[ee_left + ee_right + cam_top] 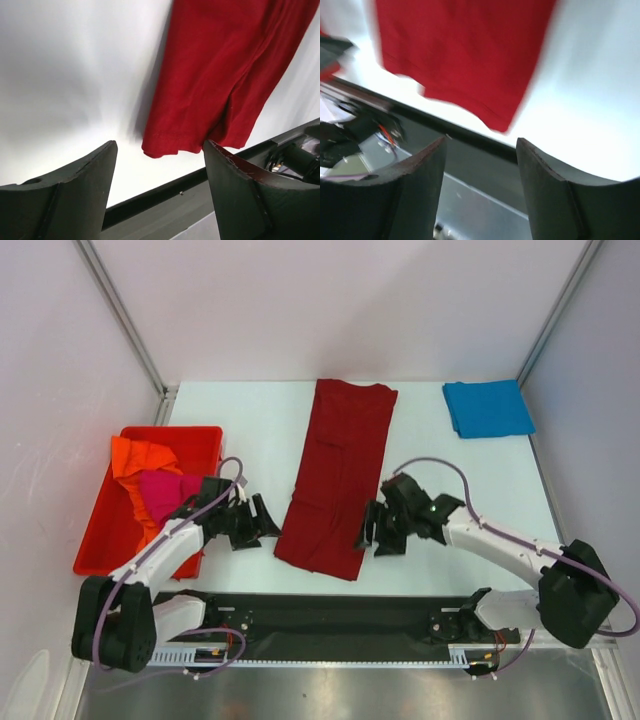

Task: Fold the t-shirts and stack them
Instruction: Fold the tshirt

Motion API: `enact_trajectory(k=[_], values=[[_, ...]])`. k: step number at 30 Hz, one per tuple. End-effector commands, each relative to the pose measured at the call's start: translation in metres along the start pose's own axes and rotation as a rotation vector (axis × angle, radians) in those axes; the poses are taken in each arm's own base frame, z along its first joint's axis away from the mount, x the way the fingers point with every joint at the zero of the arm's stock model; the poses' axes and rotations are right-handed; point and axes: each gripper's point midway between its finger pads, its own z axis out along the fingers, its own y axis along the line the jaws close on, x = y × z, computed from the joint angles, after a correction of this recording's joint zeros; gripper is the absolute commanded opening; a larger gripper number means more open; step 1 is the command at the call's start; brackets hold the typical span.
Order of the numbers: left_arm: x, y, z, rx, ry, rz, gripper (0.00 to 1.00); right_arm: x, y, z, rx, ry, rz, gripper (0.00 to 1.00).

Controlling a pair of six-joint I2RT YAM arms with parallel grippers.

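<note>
A dark red t-shirt (340,470), folded into a long strip, lies down the middle of the table. A bright blue t-shirt (488,408) lies folded at the far right corner. An orange t-shirt (140,458) and a magenta-pink one (165,495) sit crumpled in the bin. My left gripper (264,518) hangs open just left of the strip's near end, and my right gripper (368,530) hangs open just right of it. In the left wrist view the red hem (170,145) lies ahead of the empty left gripper (160,145). In the right wrist view the strip's corner (495,115) lies beyond the empty right gripper (481,140).
A rigid red plastic bin (95,540) stands at the table's left side. A black rail (330,615) runs along the near edge between the arm bases. White walls with metal posts close in the table on three sides.
</note>
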Motion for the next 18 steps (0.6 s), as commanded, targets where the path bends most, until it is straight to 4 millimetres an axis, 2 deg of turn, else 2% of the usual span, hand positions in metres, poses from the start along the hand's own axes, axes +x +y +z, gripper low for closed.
enact_trajectory(k=[1,2,5,6,7,8,9,11,15,18], values=[[0.000,-0.012,0.005,0.090,0.031,-0.025,0.75,0.008,0.032,-0.002,-0.180,-0.060,0.090,0.65],[0.003,-0.009,0.008,0.084,0.041,-0.032,0.74,0.022,0.022,0.006,-0.160,-0.045,0.092,0.66],[0.009,-0.001,0.015,0.056,0.069,-0.058,0.67,0.039,0.015,0.014,-0.161,-0.030,0.113,0.69],[0.011,0.001,0.015,0.046,0.075,-0.064,0.66,0.047,0.003,0.020,-0.132,-0.018,0.127,0.68],[0.010,0.005,0.016,0.025,0.074,-0.069,0.66,0.052,-0.001,0.023,-0.126,-0.016,0.151,0.68],[0.009,0.005,0.016,0.015,0.075,-0.072,0.65,0.050,0.003,0.026,-0.158,-0.030,0.158,0.68],[0.009,0.006,0.017,0.011,0.078,-0.070,0.65,0.060,-0.008,0.033,-0.146,-0.014,0.178,0.67],[0.009,0.006,0.017,0.010,0.080,-0.069,0.65,0.061,-0.003,0.037,-0.194,-0.011,0.230,0.66],[0.005,0.004,0.008,0.001,0.052,-0.059,0.64,0.072,-0.022,0.047,-0.122,-0.008,0.287,0.62],[0.000,0.002,-0.001,-0.011,0.014,-0.052,0.64,0.071,-0.032,0.051,-0.076,-0.022,0.298,0.62]])
